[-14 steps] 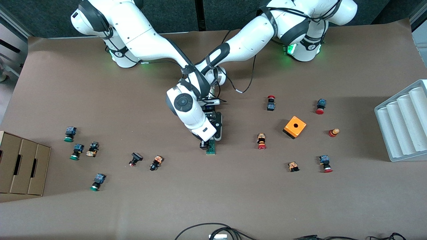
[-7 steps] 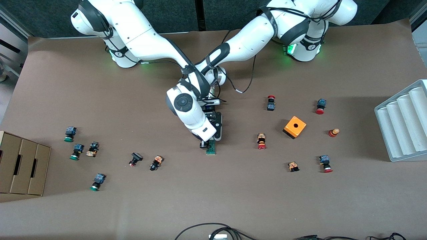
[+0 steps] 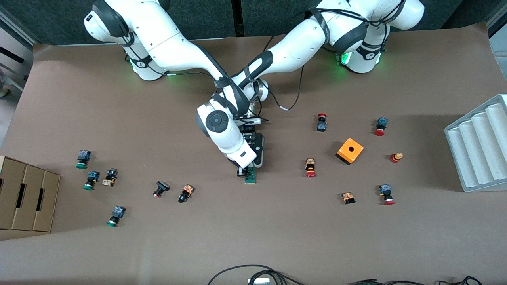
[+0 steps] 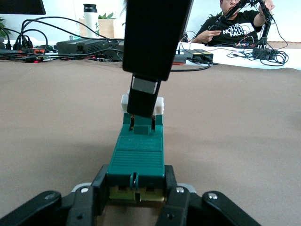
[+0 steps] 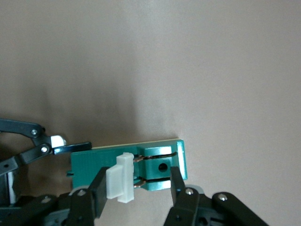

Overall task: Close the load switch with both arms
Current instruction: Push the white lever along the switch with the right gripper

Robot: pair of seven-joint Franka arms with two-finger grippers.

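Observation:
The load switch (image 3: 250, 178), a narrow dark-green block with a white tab, lies at mid-table. My left gripper (image 3: 255, 165) is shut on the end of the block farther from the front camera. In the left wrist view the green body (image 4: 137, 157) sits clamped between its fingers (image 4: 176, 203). My right gripper (image 3: 241, 171) comes down from above onto the tab end. In the right wrist view it is open (image 5: 138, 188) astride the white tab (image 5: 120, 181). One finger (image 5: 96, 193) rests against the tab, and the other stands apart from it beside the green end.
Red- and green-capped push buttons (image 3: 311, 168) lie scattered toward both ends of the table. An orange box with a hole (image 3: 350, 150) sits toward the left arm's end, beside a white ridged tray (image 3: 479, 146). A cardboard box (image 3: 23, 198) stands at the right arm's end.
The right arm's wrist has shifted very slightly over the switch. The left gripper and the switch have not moved.

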